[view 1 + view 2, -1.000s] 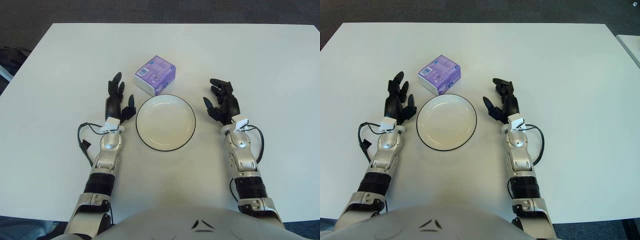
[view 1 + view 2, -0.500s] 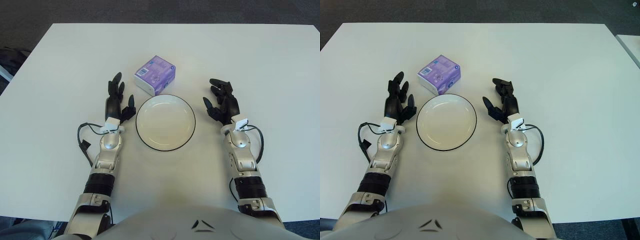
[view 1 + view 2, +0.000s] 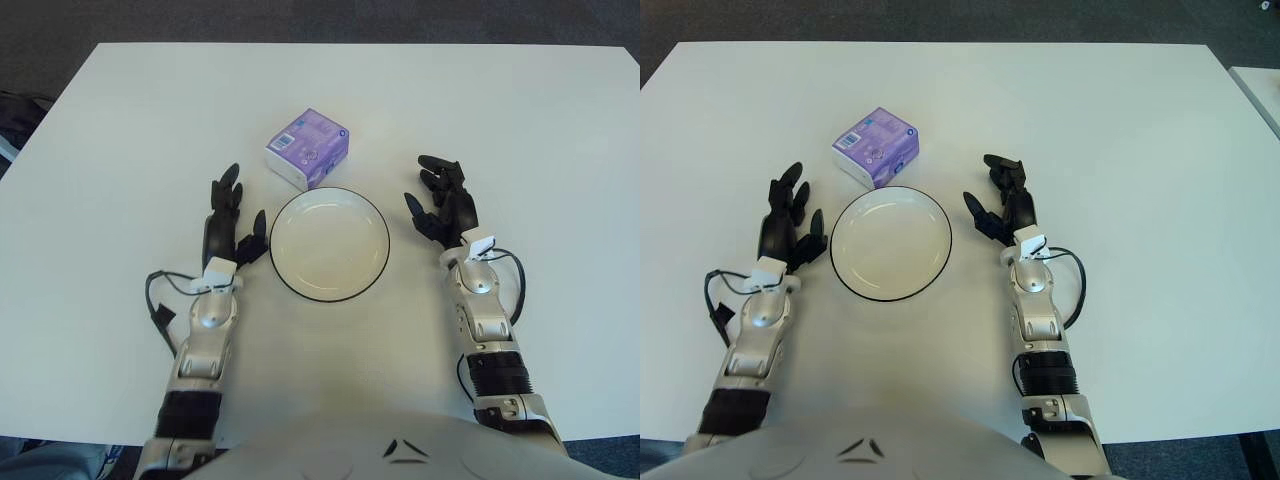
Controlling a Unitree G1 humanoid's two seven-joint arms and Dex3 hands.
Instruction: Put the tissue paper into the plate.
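Note:
A purple tissue packet [image 3: 308,147] lies on the white table just beyond the far-left rim of a white plate [image 3: 372,275] with a dark edge; the plate holds nothing. My left hand [image 3: 226,218] hovers left of the plate, fingers spread and holding nothing, below and left of the packet. On the plate's right side my right hand [image 3: 442,200] shows with its fingers loosely spread and holding nothing.
The white table [image 3: 520,110] stretches wide on all sides, with dark floor beyond its far edge. A black cable [image 3: 160,305] loops beside my left forearm, and another cable [image 3: 515,280] loops by my right wrist.
My left hand and forearm have drawn back toward me and slightly left, away from the tissue packet. The right hand, plate and packet have stayed put.

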